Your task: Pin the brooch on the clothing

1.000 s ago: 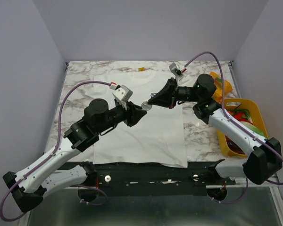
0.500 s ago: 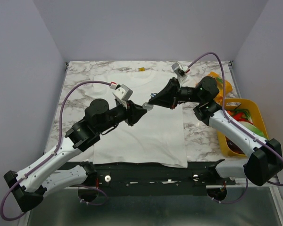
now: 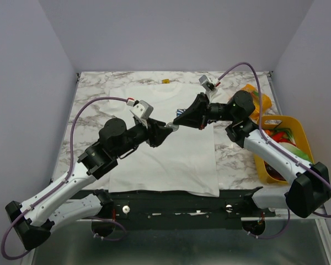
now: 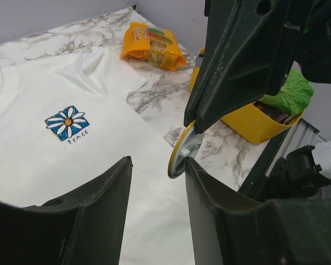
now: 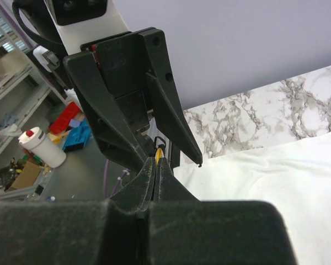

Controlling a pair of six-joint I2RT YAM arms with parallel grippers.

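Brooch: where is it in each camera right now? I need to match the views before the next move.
Top external: the brooch is mid-picture, between the left gripper and the right gripper, above the T-shirt.
Left wrist: centre, a gold-rimmed disc hanging from the right gripper, between the left gripper's open fingers.
Right wrist: a yellow sliver pinched in the closed tips, centre.
Shared landmark: the white T-shirt, in all three.

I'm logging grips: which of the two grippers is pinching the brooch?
The right gripper: its fingertips are shut on the yellow-rimmed brooch. The left gripper stands open, a finger on either side of it.
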